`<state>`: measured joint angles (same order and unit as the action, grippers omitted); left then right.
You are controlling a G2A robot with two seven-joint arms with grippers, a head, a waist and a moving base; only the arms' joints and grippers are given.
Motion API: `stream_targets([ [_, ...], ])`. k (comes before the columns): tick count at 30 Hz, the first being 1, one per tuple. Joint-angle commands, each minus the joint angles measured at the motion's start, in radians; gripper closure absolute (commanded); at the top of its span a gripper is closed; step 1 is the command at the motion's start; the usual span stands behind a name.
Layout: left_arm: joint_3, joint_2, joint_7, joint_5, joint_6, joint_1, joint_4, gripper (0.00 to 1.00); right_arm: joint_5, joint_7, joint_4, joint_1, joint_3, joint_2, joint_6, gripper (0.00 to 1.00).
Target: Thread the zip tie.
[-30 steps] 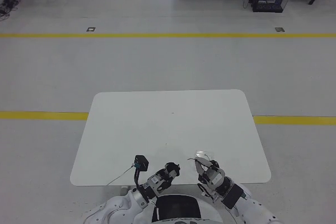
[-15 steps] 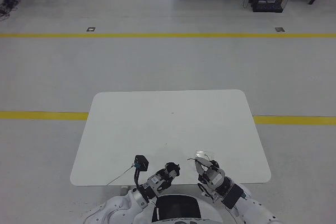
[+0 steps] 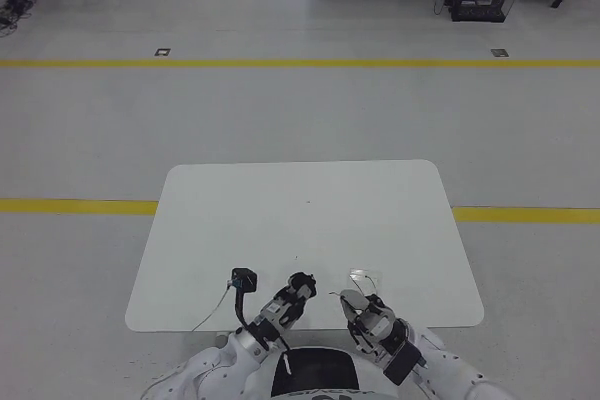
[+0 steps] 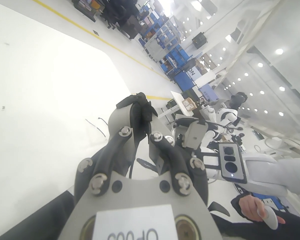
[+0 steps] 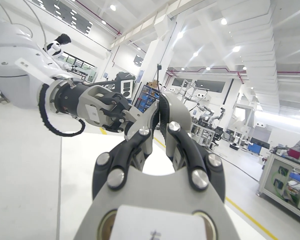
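Top view: white table (image 3: 230, 220) on a pale floor (image 3: 80, 130). Left gripper (image 3: 301, 282) and right gripper (image 3: 347, 298) sit near each other over the table's near edge.
Left wrist view: left jaws pressed together; anything between them cannot be made out.
Right wrist view: right jaws pinch a thin dark strip, apparently the zip tie (image 5: 158, 81), standing up above that near edge.

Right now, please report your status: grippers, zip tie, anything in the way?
Left gripper shut, close to the right one. Right gripper shut on zip tie, strip sticking out free. Clear plastic bag on table just ahead.
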<state>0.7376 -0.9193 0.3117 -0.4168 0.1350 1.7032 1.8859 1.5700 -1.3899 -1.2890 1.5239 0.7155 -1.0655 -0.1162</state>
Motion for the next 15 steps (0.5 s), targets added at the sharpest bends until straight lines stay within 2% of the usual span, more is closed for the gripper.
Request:
stream_targets([
  [1, 0.003, -0.002, -0.015, 0.023, -0.039, 0.006, 0.009, 1.00, 0.000, 0.000, 0.007, -0.011, -0.014, 0.001, -0.026, 1.00],
  [5, 0.010, -0.005, -0.029, 0.038, -0.083, 0.012, 0.024, 1.00, 0.000, 0.000, 0.034, -0.033, -0.034, -0.006, -0.074, 1.00],
  [9, 0.015, -0.006, -0.019, 0.044, -0.067, 0.017, 0.025, 1.00, 0.000, 0.000, 0.054, -0.048, -0.051, -0.019, -0.085, 1.00],
  [15, 0.015, -0.006, -0.019, 0.044, -0.067, 0.017, 0.025, 1.00, 0.000, 0.000, 0.054, -0.048, -0.051, -0.019, -0.085, 1.00],
])
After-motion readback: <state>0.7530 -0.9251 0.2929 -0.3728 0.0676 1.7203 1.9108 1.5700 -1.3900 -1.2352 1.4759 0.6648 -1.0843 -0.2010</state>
